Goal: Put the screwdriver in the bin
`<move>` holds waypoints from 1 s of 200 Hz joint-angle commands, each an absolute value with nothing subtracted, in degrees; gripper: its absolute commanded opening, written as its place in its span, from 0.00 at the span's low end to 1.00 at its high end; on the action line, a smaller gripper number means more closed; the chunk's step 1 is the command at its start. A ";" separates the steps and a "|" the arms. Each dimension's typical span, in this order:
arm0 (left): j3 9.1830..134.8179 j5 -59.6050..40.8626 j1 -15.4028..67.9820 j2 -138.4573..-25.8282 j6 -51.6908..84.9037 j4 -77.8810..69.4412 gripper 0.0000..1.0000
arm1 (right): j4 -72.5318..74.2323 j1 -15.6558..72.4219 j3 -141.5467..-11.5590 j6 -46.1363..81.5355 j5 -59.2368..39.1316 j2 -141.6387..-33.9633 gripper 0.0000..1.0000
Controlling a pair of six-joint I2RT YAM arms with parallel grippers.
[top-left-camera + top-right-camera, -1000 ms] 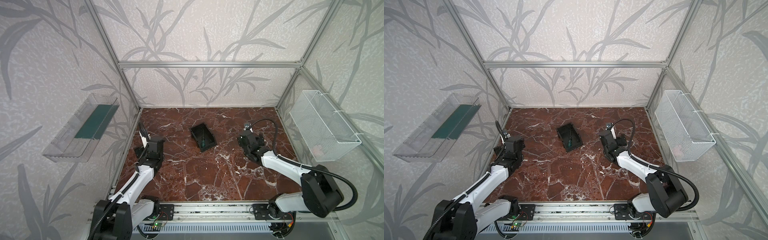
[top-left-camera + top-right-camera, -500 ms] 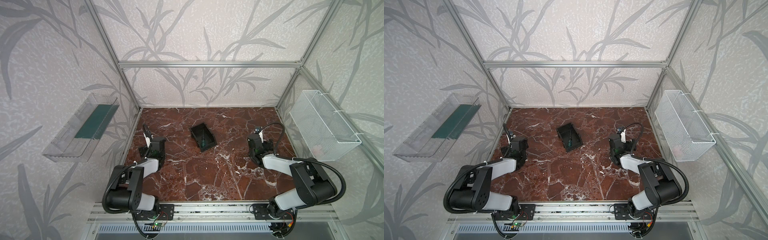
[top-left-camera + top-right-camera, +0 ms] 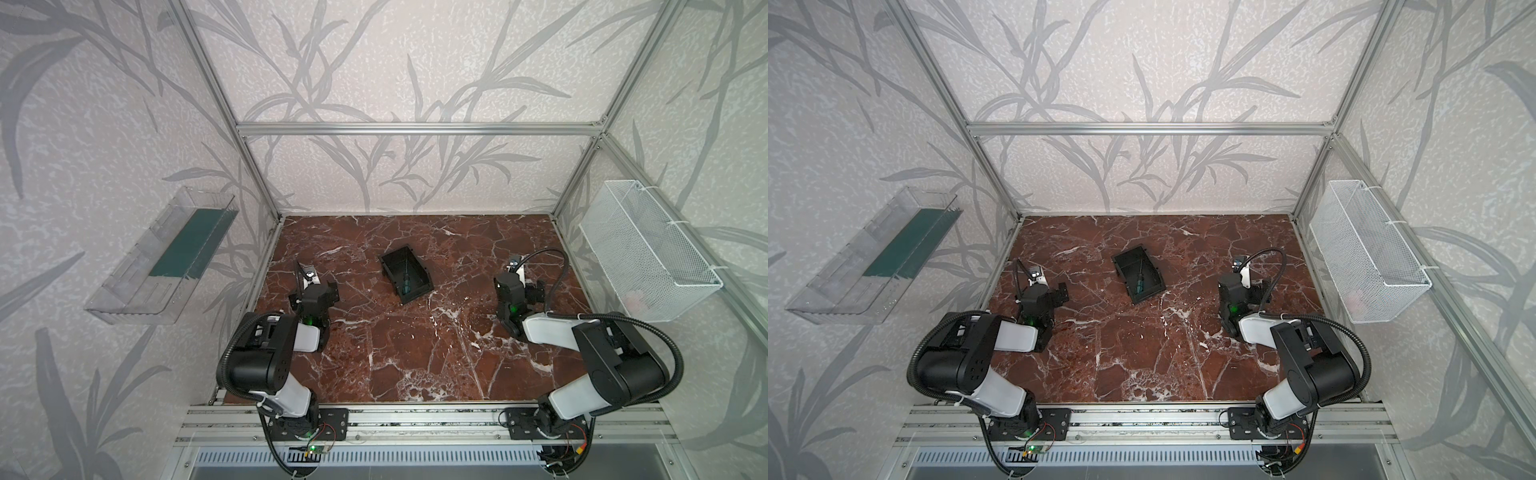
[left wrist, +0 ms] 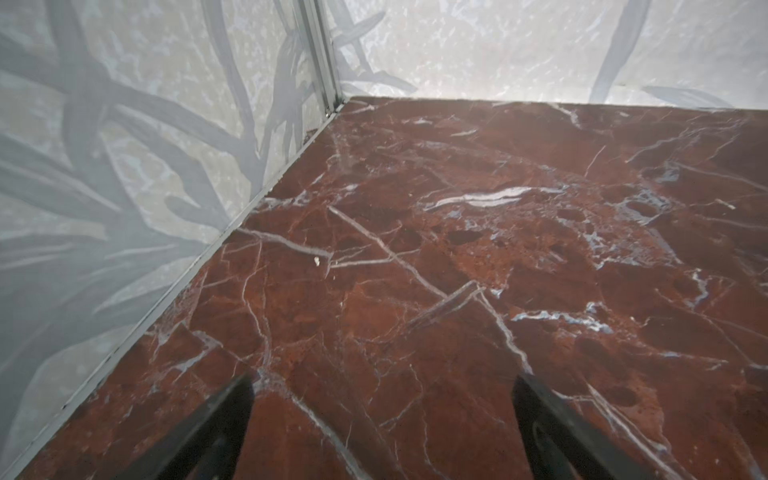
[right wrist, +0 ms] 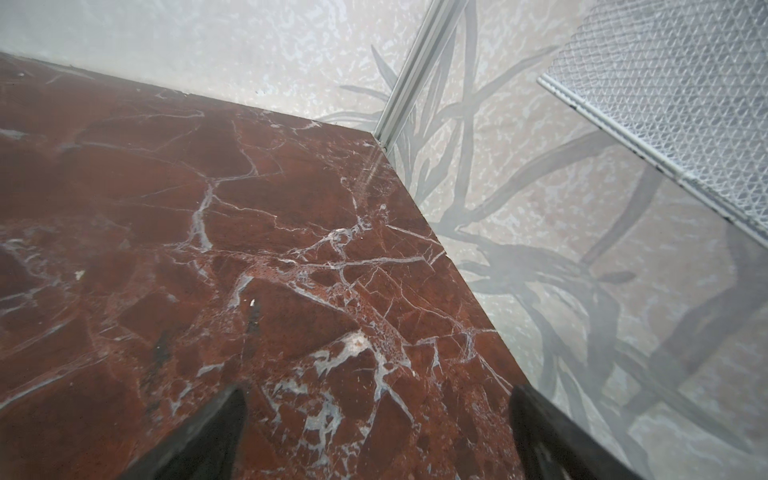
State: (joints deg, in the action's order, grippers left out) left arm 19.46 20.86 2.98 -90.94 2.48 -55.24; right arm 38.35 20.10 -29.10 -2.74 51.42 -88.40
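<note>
In both top views the small black bin stands in the middle of the marble table. The screwdriver, teal-green and black handled, lies inside it with its thin shaft pointing to the far side. My left gripper hangs low at the left, well apart from the bin, open with only bare marble between its fingers. At the right, equally far from the bin, my right gripper is open and empty too.
A white wire mesh basket hangs on the right wall and a clear plastic tray on the left wall. Aluminium frame posts stand at the table's far corners. Both arms are folded low near the front rail.
Both arms have folded back toward the near rail. The right gripper has drawn a little away from the bin to the right; the left has stayed about where it was. The screwdriver stays in the bin.
</note>
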 commanded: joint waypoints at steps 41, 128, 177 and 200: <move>20.00 19.49 3.08 -90.71 0.88 -59.17 0.99 | 47.17 22.60 -28.54 -8.93 52.12 -90.50 0.99; 19.97 19.42 3.03 -90.71 0.85 -59.23 0.99 | 73.77 27.13 -19.85 -19.69 52.13 -94.49 0.99; 19.95 19.50 3.02 -90.70 0.88 -59.15 0.99 | 80.51 27.22 -17.26 -21.35 48.30 -95.98 0.99; 20.02 19.40 3.02 -90.70 0.88 -59.19 0.99 | 80.51 26.43 -16.81 -19.95 46.44 -95.80 0.99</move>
